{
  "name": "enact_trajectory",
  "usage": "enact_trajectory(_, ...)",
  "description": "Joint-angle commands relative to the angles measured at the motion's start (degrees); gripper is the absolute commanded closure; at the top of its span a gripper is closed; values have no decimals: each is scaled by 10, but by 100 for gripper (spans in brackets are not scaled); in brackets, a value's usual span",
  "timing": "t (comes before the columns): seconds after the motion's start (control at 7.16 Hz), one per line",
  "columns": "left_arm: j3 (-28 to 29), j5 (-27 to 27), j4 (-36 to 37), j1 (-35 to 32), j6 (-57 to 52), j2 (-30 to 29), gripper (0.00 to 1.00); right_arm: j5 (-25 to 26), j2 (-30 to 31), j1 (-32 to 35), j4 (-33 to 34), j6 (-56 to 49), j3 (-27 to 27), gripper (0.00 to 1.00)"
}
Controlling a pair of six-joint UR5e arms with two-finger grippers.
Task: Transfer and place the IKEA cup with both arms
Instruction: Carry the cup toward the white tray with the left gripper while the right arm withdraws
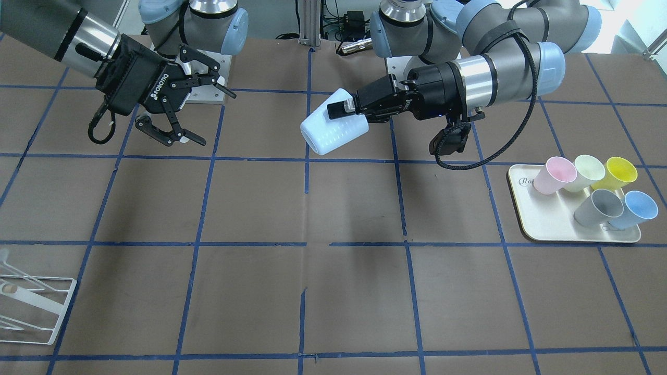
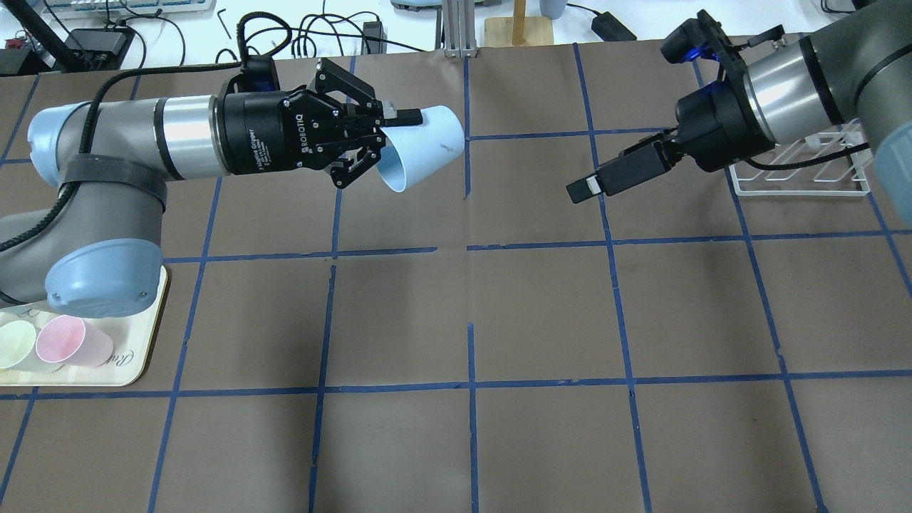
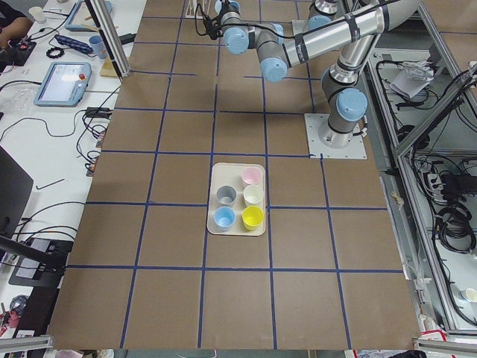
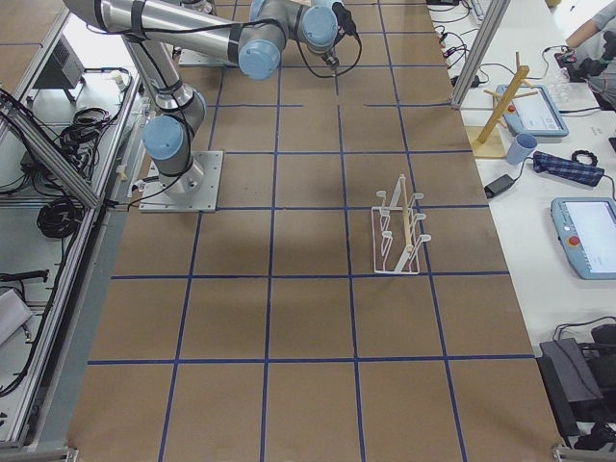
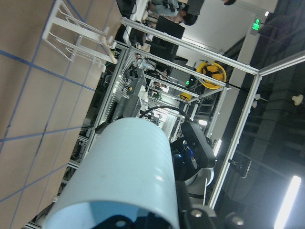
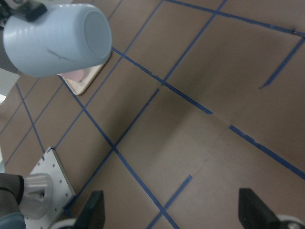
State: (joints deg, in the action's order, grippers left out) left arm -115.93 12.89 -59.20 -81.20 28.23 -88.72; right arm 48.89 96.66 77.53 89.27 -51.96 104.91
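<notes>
Brown table (image 1: pixel 250 208) w/ blue tape grid is taking up most of each view except the left wrist view. Left arm (image 1: pixel 500 78) is reaching in toward the table's ctr line, forearm roughly level. Right arm (image 1: pixel 62 31) is reaching in from the opposite side, wrist angling toward the ctr.

Cream tray (image 1: pixel 526 224) is sitting on the robot's left side. White wire rack (image 1: pixel 31 307) is standing on the robot's right side, well apart from the tray.

Left gripper (image 1: pixel 350 112) is clamping the IKEA cup (image 1: pixel 333 125) at its rim, one finger (image 1: pixel 338 109) lying along the outer wall. The cup is hanging in the air above the table, tipped on its side, mouth toward the left gripper, base pointing at the right gripper (image 1: pixel 211 117). Right gripper's jaws are spreading wide, gripping nothing, well apart from the cup.

On the tray, five cups are standing upright: pink cup (image 1: pixel 553 175), cream cup (image 1: pixel 583 173), yellow cup (image 1: pixel 617 173), grey cup (image 1: pixel 596 207), second blue cup (image 1: pixel 633 209).
</notes>
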Motion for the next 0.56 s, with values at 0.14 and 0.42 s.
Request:
enact_trajectory(0.14, 15, 231, 20, 9, 27, 9, 100, 296, -2, -11, 3, 102, -55, 0)
enact_trajectory(0.42, 42, 349, -1, 9, -1, 12, 100, 362, -23, -5, -1, 284, -94, 0)
